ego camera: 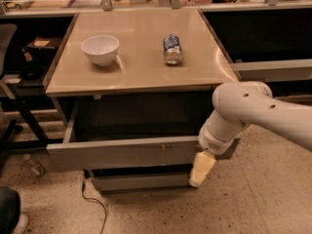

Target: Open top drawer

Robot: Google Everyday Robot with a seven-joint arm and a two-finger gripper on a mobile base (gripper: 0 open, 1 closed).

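The top drawer (122, 152) sits pulled out under the tabletop (141, 69), its front running left-right. My gripper (201, 168) hangs at its right end; I cannot tell its grip state.

Open floor (253, 204) right of the gripper (201, 168), drawer fronts close on the left.
Low at the right end of the top drawer (122, 152), at its grey front. Left: that front, standing out, with a narrower lower drawer front (141, 182) beneath. Up and left: open drawer cavity under the table top (141, 77), bowl (100, 49) and lying can (172, 49) on top, well apart. Down and left: loose cable (95, 204). Right and below: bare speckled floor. Directly above: white arm (243, 111).
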